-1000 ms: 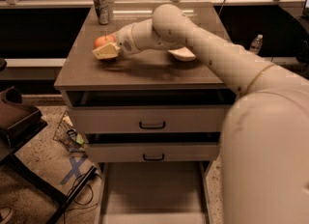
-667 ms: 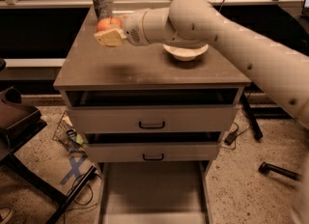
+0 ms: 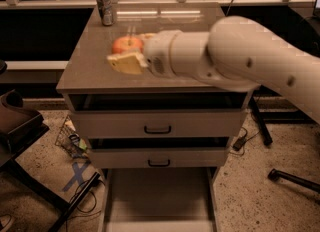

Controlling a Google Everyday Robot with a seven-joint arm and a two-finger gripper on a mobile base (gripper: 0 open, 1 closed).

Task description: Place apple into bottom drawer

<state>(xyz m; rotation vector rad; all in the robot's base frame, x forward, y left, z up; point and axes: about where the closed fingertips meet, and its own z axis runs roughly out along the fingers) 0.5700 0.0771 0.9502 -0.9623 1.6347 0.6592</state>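
Note:
The red-orange apple (image 3: 124, 44) sits between the pale fingers of my gripper (image 3: 128, 53), which is shut on it and holds it above the left middle of the cabinet top (image 3: 85, 71). My arm reaches in from the right and hides the white bowl. The bottom drawer (image 3: 157, 198) is pulled out at the bottom of the view, a pale flat tray with nothing in it, directly below and in front of the cabinet.
A metal can (image 3: 105, 6) stands at the back left of the cabinet top. Two upper drawers with black handles (image 3: 157, 130) are slightly ajar. A dark chair (image 3: 15, 126) and cables lie on the floor at left; a black stand leg (image 3: 292, 178) at right.
My arm has swung toward the front and right with the apple in the gripper, and now covers the bowl. The view has not shifted.

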